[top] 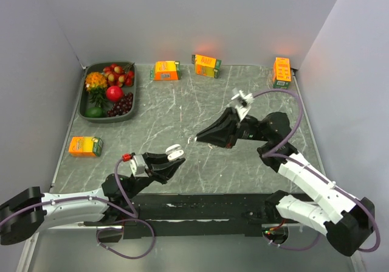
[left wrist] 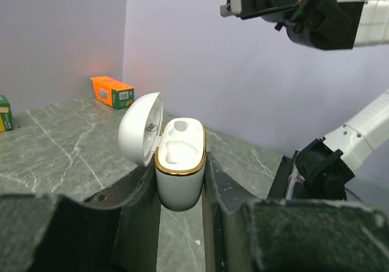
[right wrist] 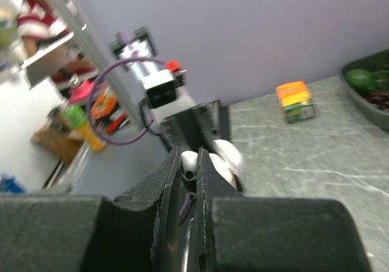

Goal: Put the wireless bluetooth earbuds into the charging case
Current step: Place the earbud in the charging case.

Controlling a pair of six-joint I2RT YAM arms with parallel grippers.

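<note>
right gripper (right wrist: 189, 156) pinches one earbud (right wrist: 189, 162) — light, likely slippery, grip the stem; left gripper (left wrist: 180, 170) clamps the open charging case (left wrist: 179, 184).

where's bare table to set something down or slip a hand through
Free: the marble between the fruit tray and the right arm, in front of the back cartons. Crowded: near centre, where the left fingers clamp the charging case and the right fingers pinch an earbud close by.

A lab: enclosed test table (top: 182, 111), cluttered shelves (right wrist: 51, 44).
</note>
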